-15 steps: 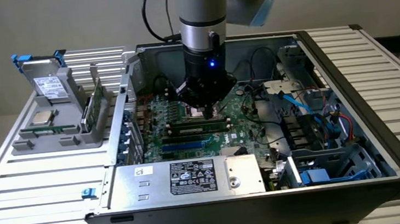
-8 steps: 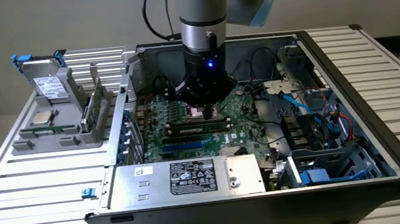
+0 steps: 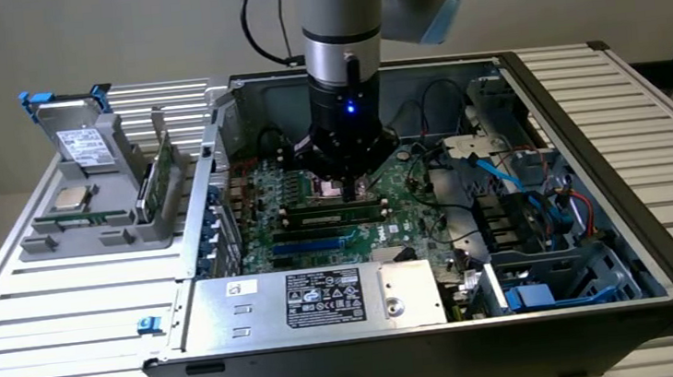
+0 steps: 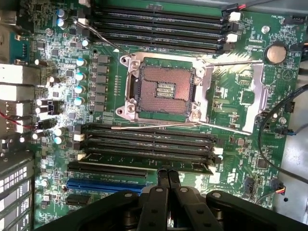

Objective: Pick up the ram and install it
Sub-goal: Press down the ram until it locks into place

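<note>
Claw (image 3: pixel 355 185) closed, fingertips (image 4: pixel 162 176) together with nothing between them, set down right over the ram (image 4: pixel 144 160); probably shut so as to press on its top edge rather than grip it. Ram lying just under the claw tips in the slot of the near bank closest to the claw, seemingly seated or nearly so. One ram, four slots in that bank, one bare processor socket (image 4: pixel 163 89) just beyond.

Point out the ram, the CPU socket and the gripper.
ram (image 4: pixel 149 157): wrist view, middle of the stick's top edge, in a slot.
CPU socket (image 4: pixel 163 90): wrist view, centre of the open pin field.
gripper (image 4: pixel 167 174): wrist view, at the fingertips, right over the ram.
</note>
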Robot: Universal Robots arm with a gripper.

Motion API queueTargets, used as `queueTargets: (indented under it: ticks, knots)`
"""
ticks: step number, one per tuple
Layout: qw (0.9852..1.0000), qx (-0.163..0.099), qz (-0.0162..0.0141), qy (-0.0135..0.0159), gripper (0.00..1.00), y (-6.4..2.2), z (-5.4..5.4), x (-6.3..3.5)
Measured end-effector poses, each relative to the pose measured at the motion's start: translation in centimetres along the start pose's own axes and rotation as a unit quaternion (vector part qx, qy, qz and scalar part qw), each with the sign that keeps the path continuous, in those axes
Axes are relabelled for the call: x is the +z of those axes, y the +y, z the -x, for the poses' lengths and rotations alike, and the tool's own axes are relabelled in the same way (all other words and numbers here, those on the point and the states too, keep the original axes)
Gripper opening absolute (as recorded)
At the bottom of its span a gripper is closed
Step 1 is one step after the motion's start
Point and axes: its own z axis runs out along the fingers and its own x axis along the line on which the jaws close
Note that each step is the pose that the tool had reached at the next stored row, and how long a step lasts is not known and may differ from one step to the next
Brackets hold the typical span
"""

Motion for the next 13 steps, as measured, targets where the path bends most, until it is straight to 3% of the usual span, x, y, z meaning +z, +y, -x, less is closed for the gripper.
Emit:
queueTargets:
  ticks: [7, 13]
  knots:
    - [0.9996, 0.028, -0.0054, 0.0002, 0.11, 0.00, 0.00, 0.00]
    - [0.9996, 0.028, -0.0054, 0.0001, 0.11, 0.00, 0.00, 0.00]
